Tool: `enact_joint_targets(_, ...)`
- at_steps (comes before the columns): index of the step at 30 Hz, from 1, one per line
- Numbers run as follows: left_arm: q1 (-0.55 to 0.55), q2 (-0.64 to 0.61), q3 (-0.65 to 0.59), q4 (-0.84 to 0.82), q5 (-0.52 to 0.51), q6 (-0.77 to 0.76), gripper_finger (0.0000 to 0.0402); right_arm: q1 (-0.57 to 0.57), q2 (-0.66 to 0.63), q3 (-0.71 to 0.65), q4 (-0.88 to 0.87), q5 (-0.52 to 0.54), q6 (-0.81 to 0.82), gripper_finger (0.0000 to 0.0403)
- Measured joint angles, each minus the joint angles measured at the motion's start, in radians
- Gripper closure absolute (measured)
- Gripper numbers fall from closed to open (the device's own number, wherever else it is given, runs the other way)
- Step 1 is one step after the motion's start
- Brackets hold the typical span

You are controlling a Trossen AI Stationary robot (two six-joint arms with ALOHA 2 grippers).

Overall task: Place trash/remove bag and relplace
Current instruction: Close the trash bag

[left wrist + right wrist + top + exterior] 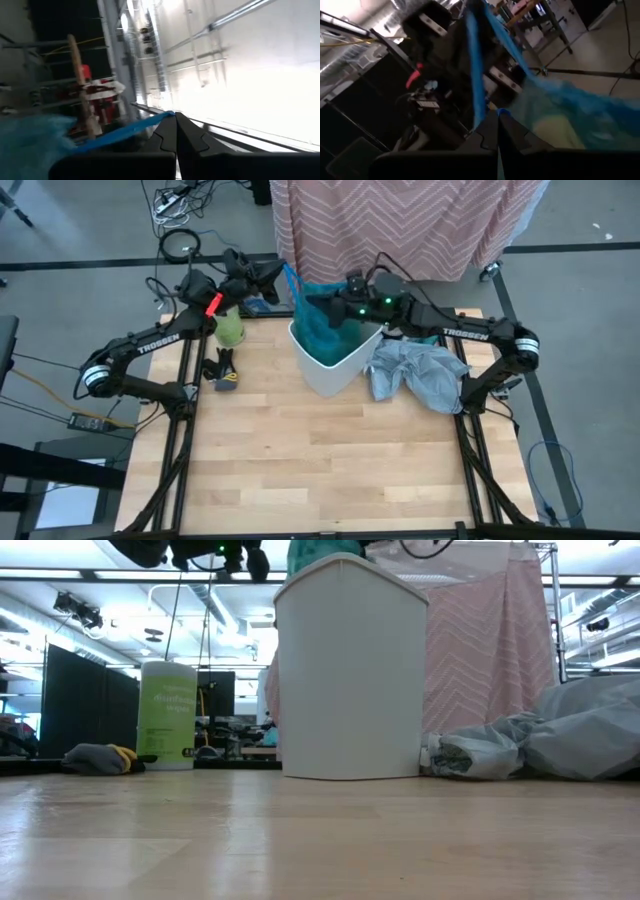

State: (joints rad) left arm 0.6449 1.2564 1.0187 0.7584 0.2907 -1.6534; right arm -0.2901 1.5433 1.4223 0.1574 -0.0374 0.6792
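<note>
Left gripper (pixel 175 122) first: its two dark fingers are pinched tight together on a stretched strip of the teal bag (pixel 120 131), right at the lower centre of the left wrist picture. In the high view that left gripper (pixel 272 275) sits at upper centre, just left of the bin's back corner, the strip of plastic running from it toward the bin.

Over to the right gripper (pixel 497 120): fingers closed as well, with the bag (pixel 555 107) caught between the tips and billowing off to the right side of that picture, another band of it rising toward the top. From above, the right gripper (pixel 325 308) hangs over the bin's mouth at upper centre, its tips pinching the bag (pixel 322 320), which is bunched inside and above the white bin (pixel 335 365).

In the low view the bin (pixel 350 670) stands at centre frame, with a bit of teal (pixel 320 552) poking above its rim. A pale grey plastic bag (pixel 420 372) lies crumpled just right of the bin. A green canister (pixel 230 328) stands at the left, and a dark glove with yellow (pixel 222 370) lies below it. I see no loose litter.
</note>
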Motion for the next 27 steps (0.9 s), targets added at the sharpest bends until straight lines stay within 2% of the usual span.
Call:
enact_joint_targets(18,-0.054,0.000,0.000,-0.031,-0.006,0.006,0.0400,-0.031,0.009,0.001,0.003,0.022,-0.016,0.0403)
enact_joint_targets(27,-0.072,0.014,0.000,-0.045,-0.063,0.031,0.0400,-0.040,0.009,0.001,0.005,0.017,-0.020,0.0403)
